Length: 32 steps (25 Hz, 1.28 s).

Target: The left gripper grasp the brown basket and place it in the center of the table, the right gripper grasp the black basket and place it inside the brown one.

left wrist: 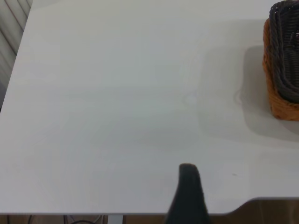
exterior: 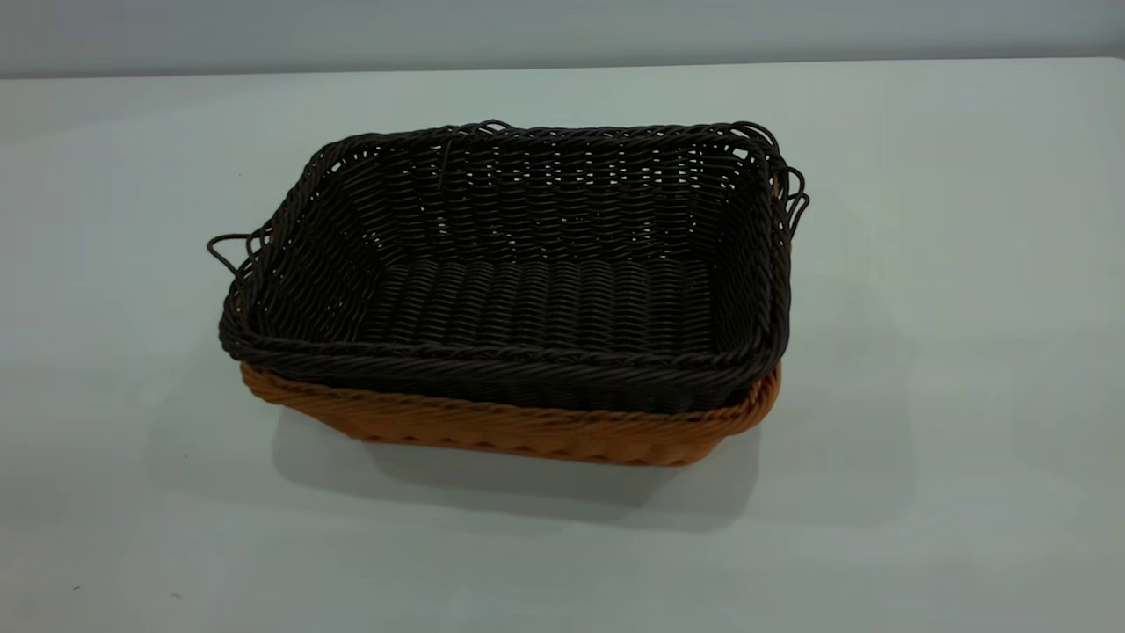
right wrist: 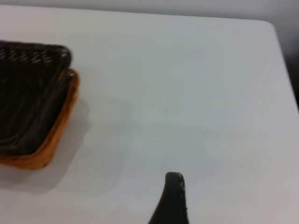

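Observation:
The black basket (exterior: 527,272) sits nested inside the brown basket (exterior: 527,431) near the middle of the table (exterior: 949,352). Only the brown basket's lower wall and rim show beneath it. Neither gripper appears in the exterior view. In the left wrist view, the left gripper (left wrist: 231,186) hovers over bare table near its edge, well away from the baskets (left wrist: 282,60). One black finger (left wrist: 188,186) shows, with nothing beside it. In the right wrist view, the right gripper (right wrist: 210,189) is likewise off to the side of the baskets (right wrist: 32,102). One finger (right wrist: 173,196) shows, empty.
The table's edge and the dark floor beyond it (left wrist: 275,212) lie close to the left gripper. The table's far corner (right wrist: 271,28) shows in the right wrist view. A pale wall (exterior: 562,31) rises behind the table.

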Each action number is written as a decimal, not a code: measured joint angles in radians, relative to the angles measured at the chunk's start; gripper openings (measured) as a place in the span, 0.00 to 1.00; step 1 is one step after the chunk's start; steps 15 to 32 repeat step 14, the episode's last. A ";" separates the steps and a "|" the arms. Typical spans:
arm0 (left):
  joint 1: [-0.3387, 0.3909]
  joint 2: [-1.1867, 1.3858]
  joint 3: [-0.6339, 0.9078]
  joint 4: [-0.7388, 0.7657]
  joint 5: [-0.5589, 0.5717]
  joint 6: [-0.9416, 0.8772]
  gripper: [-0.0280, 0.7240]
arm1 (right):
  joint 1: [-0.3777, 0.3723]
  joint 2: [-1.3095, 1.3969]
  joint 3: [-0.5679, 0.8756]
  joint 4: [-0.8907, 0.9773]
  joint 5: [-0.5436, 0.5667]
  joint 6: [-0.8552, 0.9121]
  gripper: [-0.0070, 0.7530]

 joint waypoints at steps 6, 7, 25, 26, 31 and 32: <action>0.000 0.000 0.000 0.000 0.000 0.000 0.75 | 0.000 0.000 0.000 -0.009 0.000 0.032 0.79; 0.000 0.000 0.000 0.000 0.000 0.000 0.75 | 0.000 0.000 0.000 -0.009 0.000 0.032 0.79; 0.000 0.000 0.000 0.000 0.000 0.000 0.75 | 0.000 0.000 0.000 -0.009 -0.001 0.033 0.79; 0.000 0.000 0.000 0.000 0.000 0.000 0.75 | 0.000 0.000 0.000 -0.009 -0.001 0.033 0.79; 0.000 0.000 0.000 0.000 0.000 0.000 0.75 | 0.000 0.000 0.000 -0.009 -0.001 0.033 0.79; 0.000 0.000 0.000 0.000 0.000 0.000 0.75 | 0.000 0.000 0.000 -0.009 -0.001 0.033 0.79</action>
